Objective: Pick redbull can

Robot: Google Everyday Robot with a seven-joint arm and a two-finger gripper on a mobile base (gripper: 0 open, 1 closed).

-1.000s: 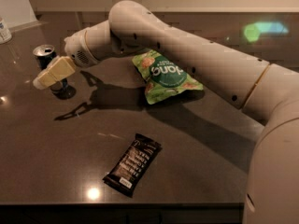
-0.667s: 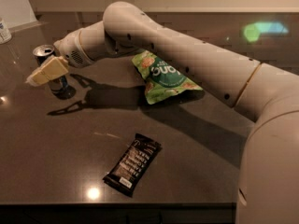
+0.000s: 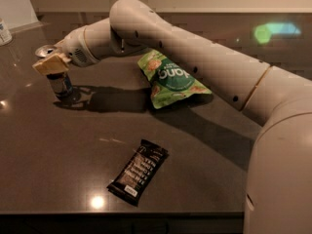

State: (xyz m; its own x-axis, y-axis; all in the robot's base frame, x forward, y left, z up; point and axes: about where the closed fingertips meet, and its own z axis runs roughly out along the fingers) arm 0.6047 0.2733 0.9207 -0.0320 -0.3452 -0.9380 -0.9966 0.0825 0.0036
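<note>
The redbull can (image 3: 60,84) stands upright at the left of the dark table (image 3: 58,155). Its silver top and bluish lower body show. The gripper (image 3: 50,65) is at the upper part of the can and hides it; whether it grasps the can I cannot tell. To the right lies a green snack bag (image 3: 170,79), and nearer the front edge a dark chocolate bar (image 3: 138,172).

Matt tool (image 3: 50,63) at the shiny metal redbull can (image 3: 60,84).
</note>
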